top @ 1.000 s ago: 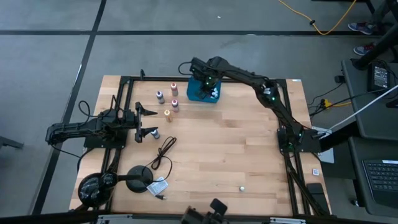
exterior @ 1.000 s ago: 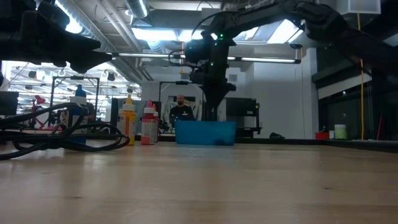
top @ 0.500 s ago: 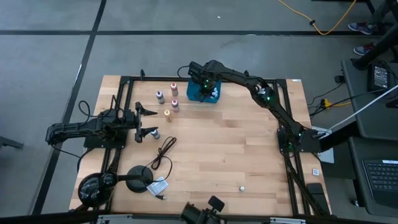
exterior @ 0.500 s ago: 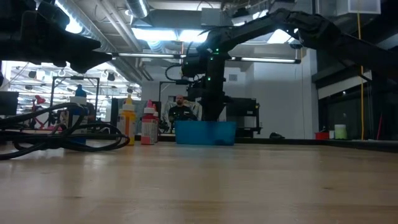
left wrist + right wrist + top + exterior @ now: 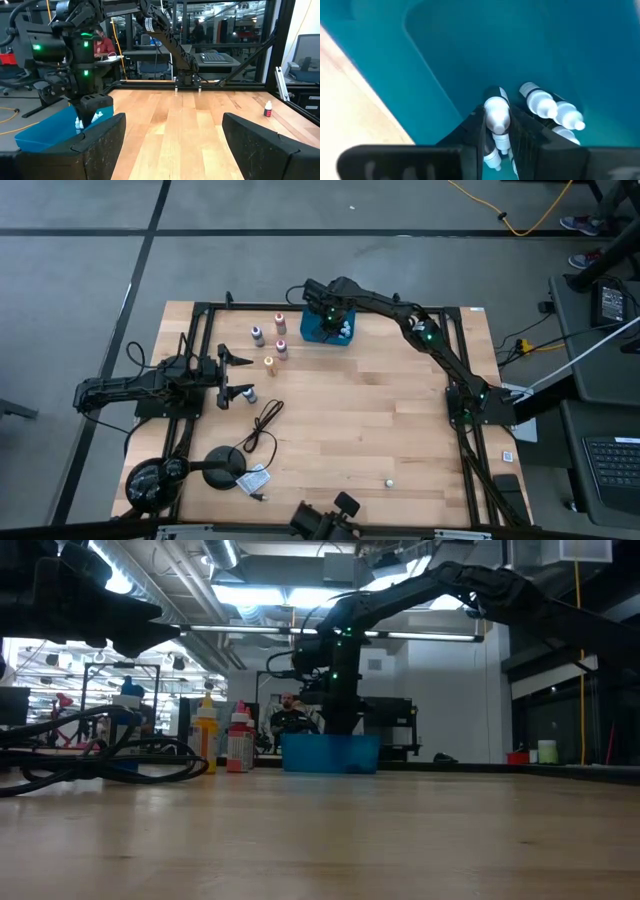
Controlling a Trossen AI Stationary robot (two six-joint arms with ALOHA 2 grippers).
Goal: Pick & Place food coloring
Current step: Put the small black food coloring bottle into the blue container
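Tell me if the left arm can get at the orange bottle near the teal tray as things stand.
Probably yes. The left hand is open at the table's left edge, and bare wood lies between it and the orange bottle. The right hand is shut on a bottle down in the teal tray, well aside.

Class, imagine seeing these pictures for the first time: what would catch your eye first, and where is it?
First, the right gripper, reaching down into the teal tray at the table's far edge and shut on a small white bottle, with more white bottles lying beside it. Next, four colored food coloring bottles standing on the wood to the tray's left. The left gripper waits open at the table's left side.
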